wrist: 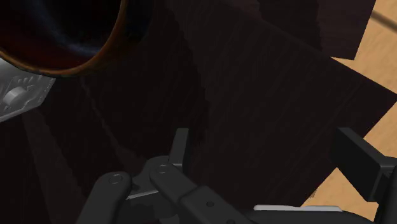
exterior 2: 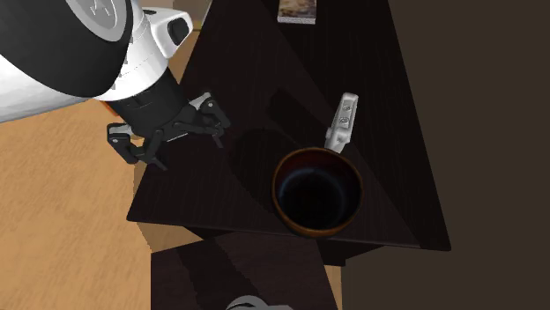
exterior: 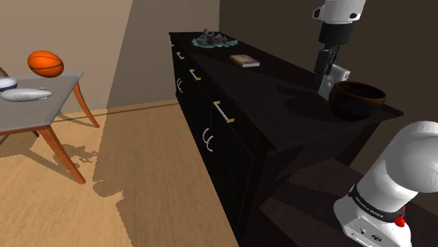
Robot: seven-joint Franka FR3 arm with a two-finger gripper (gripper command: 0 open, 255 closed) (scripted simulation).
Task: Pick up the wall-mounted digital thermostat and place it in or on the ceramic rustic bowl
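– Checking the gripper [wrist: 264,137] first; we see its 2 black fingers [wrist: 359,159] standing wide apart in the wrist view, with nothing between them but dark sideboard [exterior: 281,77] top; released, holding nothing; agreed?
– Agreed; in the second exterior view we put it over the sideboard's edge next to the wooden floor [exterior 2: 53,211], on that view's left of the bowl [exterior 2: 275,189]; no contact with the bowl.
– Next, the thermostat [exterior 2: 342,121]; we log it as a silver-grey slab, tilted on edge on the sideboard top; its lower end meets the outside of the bowl's rim; it is not in the bowl.
– Same here; it sits beside the bowl, well apart from the fingers; the bowl is dark brown with a lighter orange-brown rim, upright, with only its dark inside showing.
– Rest of the shoulder view; 1 small book [exterior: 245,61] lies flat further along the sideboard; beyond it is 1 plate [exterior: 210,40] of dark stuff we cannot identify.
– Also gold handles [exterior: 223,112] on the drawer fronts; at that view's left there is a grey table [exterior: 42,112] on wooden legs, carrying 1 orange ball [exterior: 45,62] and 1 white elongated object [exterior: 24,94].
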